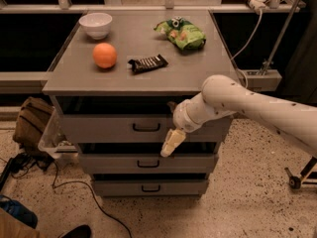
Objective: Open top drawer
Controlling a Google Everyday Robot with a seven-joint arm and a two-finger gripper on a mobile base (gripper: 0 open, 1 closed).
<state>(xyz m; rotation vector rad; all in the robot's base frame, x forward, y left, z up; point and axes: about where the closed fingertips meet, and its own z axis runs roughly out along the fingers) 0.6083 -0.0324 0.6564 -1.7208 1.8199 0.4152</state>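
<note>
Hanging in front of the cabinet, the gripper is seen just right of the black bar handle of the top drawer, its pale tip pointed down and to the left across the lower edge of that drawer's front. The handle is not touched by it, and nothing is seen to be held. Whether the gripper is open or closed cannot be told from this view. It is carried on a white arm that reaches in from the right edge and crosses the cabinet's right front corner. The top drawer is placed directly under the grey cabinet top, with a dark gap seen between the two. Below it, the middle drawer and the bottom drawer are stacked, each fitted with a like handle. On the cabinet top, a dark wrapped bar is laid near the middle, an orange is set to its left, a white bowl is placed at the back left, and a green bag is laid at the back right. On the speckled floor to the left, a brown bag is seen beside the cabinet.
</note>
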